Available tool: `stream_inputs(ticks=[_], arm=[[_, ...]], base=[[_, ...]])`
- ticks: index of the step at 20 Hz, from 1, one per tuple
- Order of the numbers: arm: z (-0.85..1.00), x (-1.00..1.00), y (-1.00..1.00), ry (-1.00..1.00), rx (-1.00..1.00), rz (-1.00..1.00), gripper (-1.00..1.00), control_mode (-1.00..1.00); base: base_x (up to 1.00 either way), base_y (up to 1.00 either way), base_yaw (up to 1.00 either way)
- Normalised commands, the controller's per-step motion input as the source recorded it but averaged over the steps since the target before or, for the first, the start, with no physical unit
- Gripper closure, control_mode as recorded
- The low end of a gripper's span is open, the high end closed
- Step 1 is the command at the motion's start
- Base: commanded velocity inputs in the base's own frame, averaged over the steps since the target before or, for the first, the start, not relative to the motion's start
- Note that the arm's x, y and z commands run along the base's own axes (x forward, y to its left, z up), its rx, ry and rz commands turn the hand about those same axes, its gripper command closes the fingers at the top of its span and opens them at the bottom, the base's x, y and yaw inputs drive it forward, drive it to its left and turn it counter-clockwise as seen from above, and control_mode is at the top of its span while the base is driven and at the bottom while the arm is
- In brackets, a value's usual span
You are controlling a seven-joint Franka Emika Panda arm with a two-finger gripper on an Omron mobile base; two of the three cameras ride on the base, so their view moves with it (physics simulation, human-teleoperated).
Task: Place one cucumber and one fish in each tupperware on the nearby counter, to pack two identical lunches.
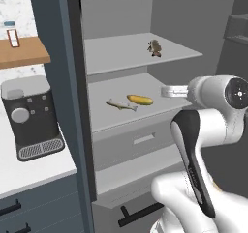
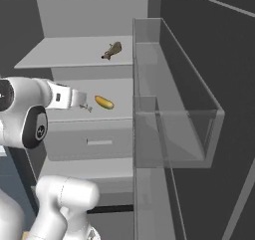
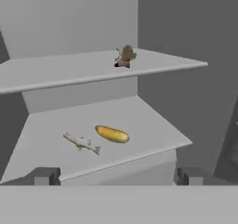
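The main risk from here is a poor approach into the open fridge: the short yellow-green cucumber (image 3: 112, 134) and the thin, flat grey fish (image 3: 82, 142) lie just beside each other on the middle grey shelf (image 3: 153, 125), so a reach aimed at one could nudge the other or close on both. The fish is so flat that the tips may slide over it or scrape the shelf without getting under it. The upper shelf overhangs, and a high entry could knock the hand against its front edge.

The pincer (image 3: 116, 175) is spread wide and holds nothing; its two dark tips stand at the front edge of the middle shelf. Taking the cucumber as landmark: the pincer sits in front of it and apart from it, the fish lies just to its left and slightly nearer the pincer, and a small brownish object (image 3: 124, 56) rests on the shelf above it, further back.
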Motion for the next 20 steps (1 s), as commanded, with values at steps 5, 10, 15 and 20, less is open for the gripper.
stream_inputs(ticks=[5, 10, 15, 20], arm=[[1.00, 0.05, 0.00, -0.12, 0.00, -0.03, -1.00, -1.00], [0.90, 0.22, 0.06, -0.01, 0.00, 0.00, -1.00, -1.00], [0.04, 0.80, -0.08, -0.04, 0.00, -0.03, -1.00, -1.00], [-0.22, 1.00, -0.14, 0.00, 0.00, -0.07, -1.00, -1.00]], base=[[0.00, 0.00, 0.00], [0.00, 0.00, 0.00], [0.00, 0.00, 0.00], [0.00, 0.00, 0.00]])
